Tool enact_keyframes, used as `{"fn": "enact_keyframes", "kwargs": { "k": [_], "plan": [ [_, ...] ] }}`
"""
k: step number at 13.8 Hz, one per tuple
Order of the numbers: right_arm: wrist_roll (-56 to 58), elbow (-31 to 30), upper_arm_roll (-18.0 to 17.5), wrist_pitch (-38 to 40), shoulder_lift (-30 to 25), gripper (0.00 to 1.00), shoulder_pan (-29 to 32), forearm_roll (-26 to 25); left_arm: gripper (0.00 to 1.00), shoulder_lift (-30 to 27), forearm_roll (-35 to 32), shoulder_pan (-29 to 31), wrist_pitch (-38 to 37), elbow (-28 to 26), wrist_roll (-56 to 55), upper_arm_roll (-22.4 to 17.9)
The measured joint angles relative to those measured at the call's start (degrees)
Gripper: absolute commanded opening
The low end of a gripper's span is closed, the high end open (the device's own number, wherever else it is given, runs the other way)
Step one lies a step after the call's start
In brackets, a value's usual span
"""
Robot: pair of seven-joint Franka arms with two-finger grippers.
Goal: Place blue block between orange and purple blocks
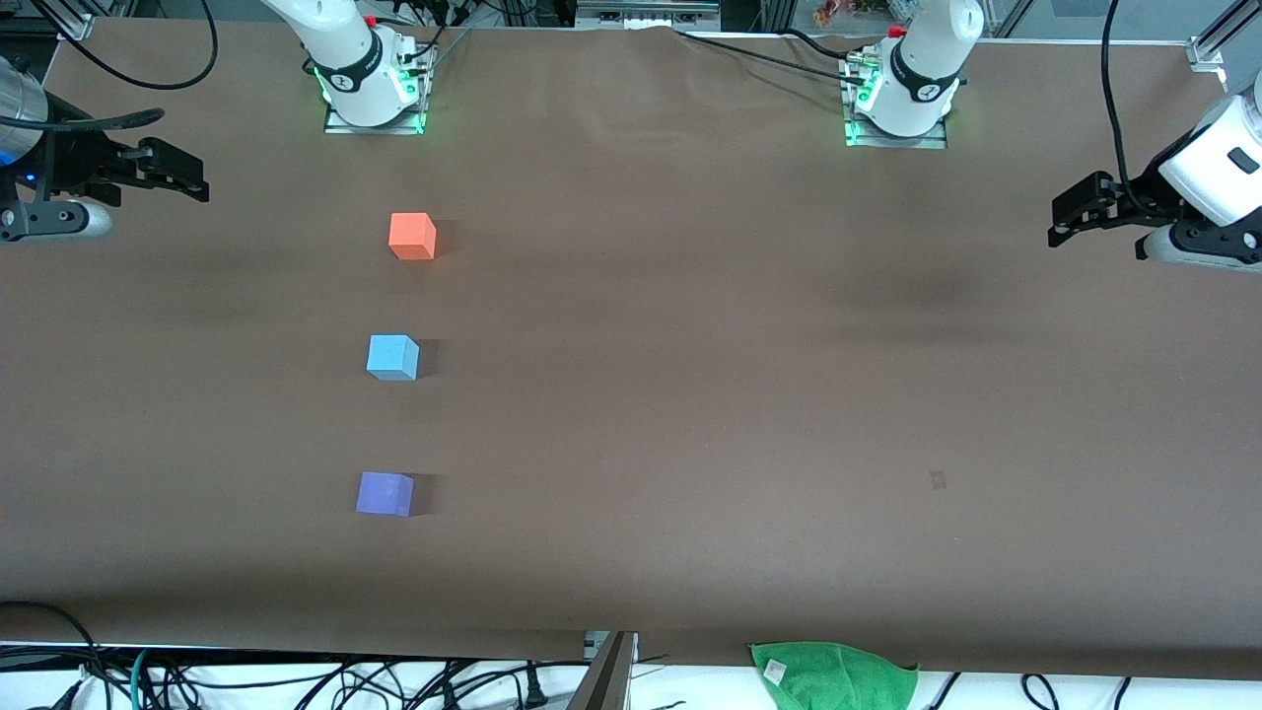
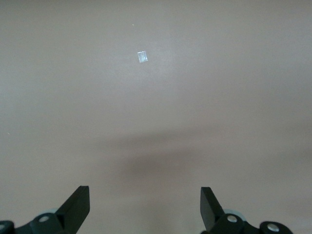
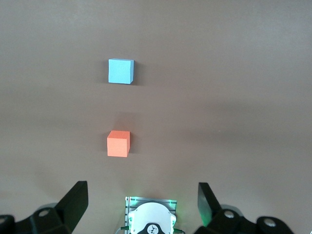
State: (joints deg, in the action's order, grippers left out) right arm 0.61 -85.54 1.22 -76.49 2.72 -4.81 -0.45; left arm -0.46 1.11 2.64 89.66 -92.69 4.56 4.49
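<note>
Three small cubes stand in a line toward the right arm's end of the table. The orange block (image 1: 412, 236) is farthest from the front camera and the purple block (image 1: 385, 493) is nearest. The blue block (image 1: 392, 357) rests between them, apart from both. My right wrist view shows the blue block (image 3: 120, 71) and the orange block (image 3: 118, 143); the purple one is out of that view. My right gripper (image 1: 182, 170) (image 3: 143, 192) hangs open and empty over its end of the table. My left gripper (image 1: 1070, 212) (image 2: 145, 195) hangs open and empty over bare table at the left arm's end.
A green cloth (image 1: 833, 675) hangs at the table edge nearest the front camera. A small pale mark (image 1: 938, 480) (image 2: 142, 57) lies on the brown table top. The arm bases (image 1: 370, 79) (image 1: 902, 89) stand along the edge farthest from the camera. Cables run off the table edges.
</note>
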Motion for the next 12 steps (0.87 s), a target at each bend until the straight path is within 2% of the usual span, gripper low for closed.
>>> {"fn": "enact_keyframes", "kwargs": {
  "k": [12],
  "plan": [
    [2.73,0.05,0.30,-1.83,0.88,0.99,0.76,-0.01,1.00,0.00,0.00,0.00,0.00,0.00,0.00,0.00]
  ]
}}
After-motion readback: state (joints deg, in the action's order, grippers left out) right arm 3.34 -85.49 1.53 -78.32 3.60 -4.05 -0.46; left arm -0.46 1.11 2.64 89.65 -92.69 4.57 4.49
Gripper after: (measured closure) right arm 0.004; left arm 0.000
